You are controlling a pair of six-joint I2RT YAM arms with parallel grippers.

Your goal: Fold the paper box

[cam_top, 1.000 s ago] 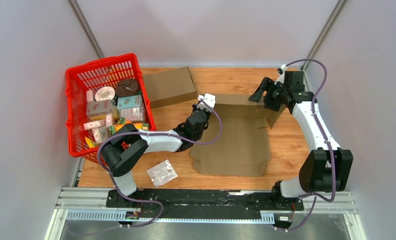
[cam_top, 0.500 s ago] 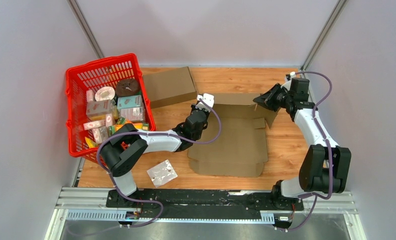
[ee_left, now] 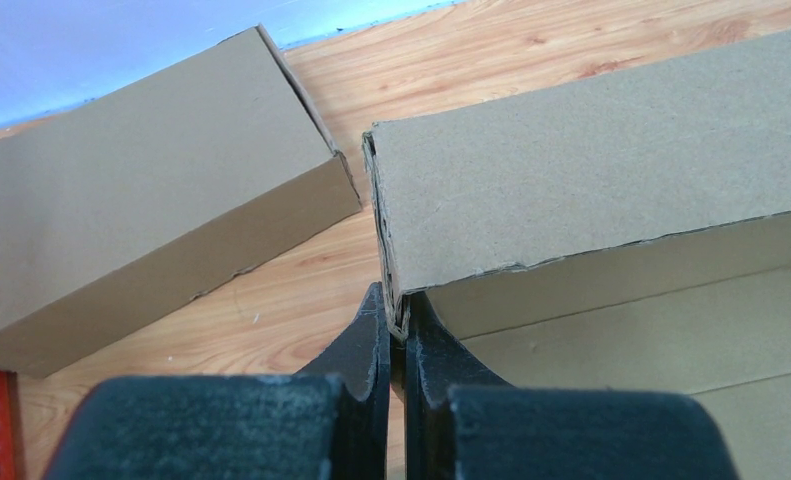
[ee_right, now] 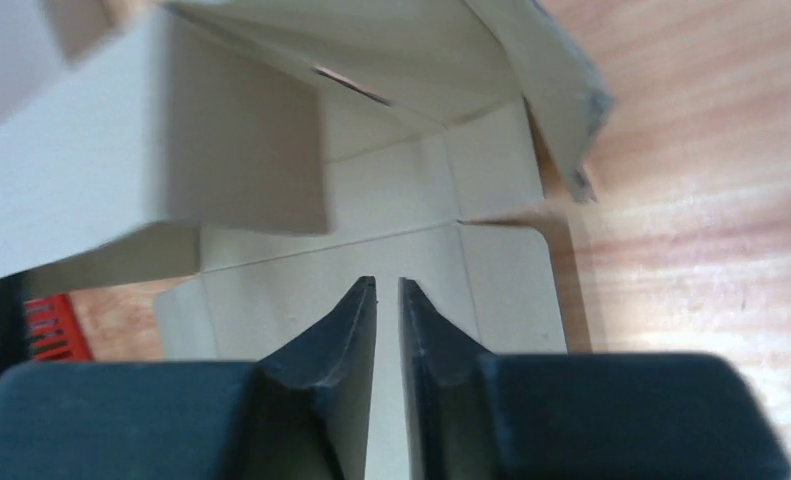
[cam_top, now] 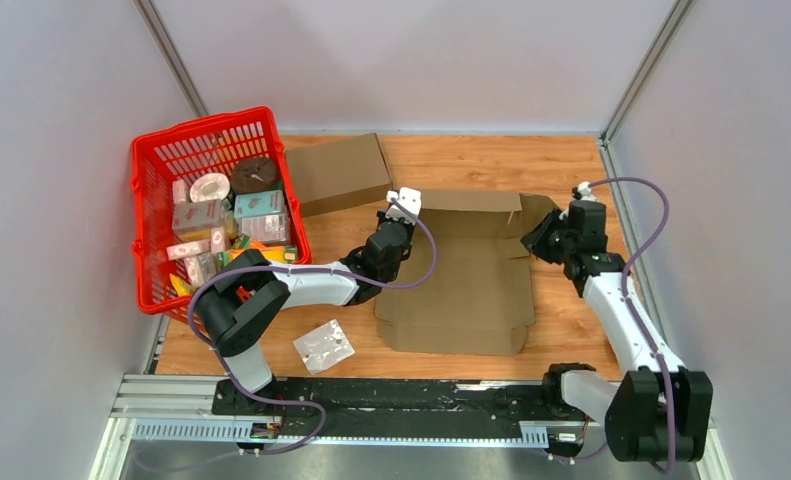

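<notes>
The paper box [cam_top: 461, 285] lies as brown cardboard on the wooden table, its back wall [cam_top: 468, 201] raised. My left gripper [cam_top: 392, 217] is shut on the left end of that wall; in the left wrist view its fingers [ee_left: 398, 325] pinch the cardboard corner [ee_left: 391, 300]. My right gripper [cam_top: 533, 240] hovers over the box's right edge beside the lifted right flap [cam_top: 545, 213]. In the right wrist view this gripper [ee_right: 388, 283] is almost closed, with a thin empty slit between the jaws, above the box floor [ee_right: 391, 190]. The flap [ee_right: 556, 70] rises at the upper right.
A red basket [cam_top: 203, 122] full of small goods stands at the left. A closed brown carton [cam_top: 339, 172] [ee_left: 141, 190] lies behind the left gripper. A clear plastic packet [cam_top: 323, 346] rests near the front edge. Grey walls close in on both sides and the back.
My right arm has swung from the back right corner forward and down to the box's right edge, its jaws narrowing. The box shifted slightly. The left gripper kept its grip.
</notes>
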